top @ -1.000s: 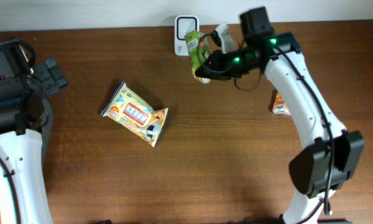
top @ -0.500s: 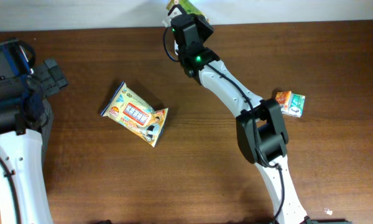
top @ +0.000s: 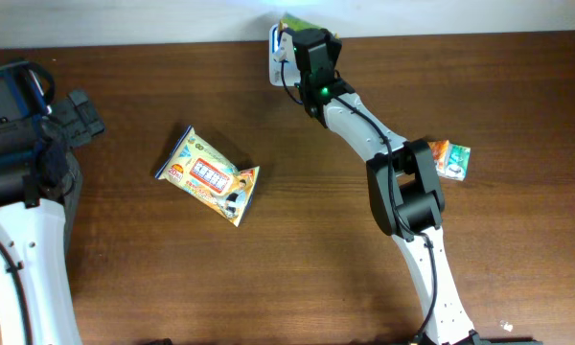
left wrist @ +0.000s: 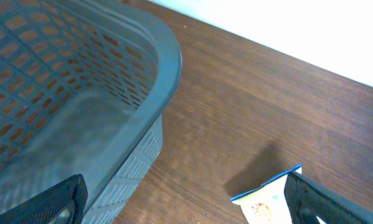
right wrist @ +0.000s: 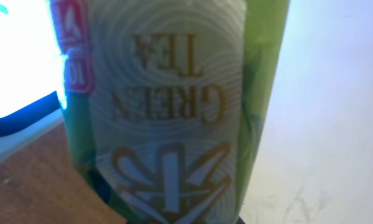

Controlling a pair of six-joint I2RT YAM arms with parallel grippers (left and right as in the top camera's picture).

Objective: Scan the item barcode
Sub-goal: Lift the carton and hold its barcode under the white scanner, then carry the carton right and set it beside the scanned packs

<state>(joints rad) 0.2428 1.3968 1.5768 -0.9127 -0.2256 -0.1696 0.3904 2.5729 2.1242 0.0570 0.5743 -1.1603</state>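
At the desk's far edge the right gripper (top: 300,32) is clamped on the green tea carton (right wrist: 174,106), which sits just beside the white scanner (top: 275,57) (its label reads upside down in the wrist view). The left gripper (top: 77,115) stands wide and empty by the left edge, over a grey basket (left wrist: 81,93).

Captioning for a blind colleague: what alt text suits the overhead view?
The right gripper holds a green tea package by the white scanner at the far edge of the wooden table. A yellow snack bag lies mid-table; an orange-green carton sits right.
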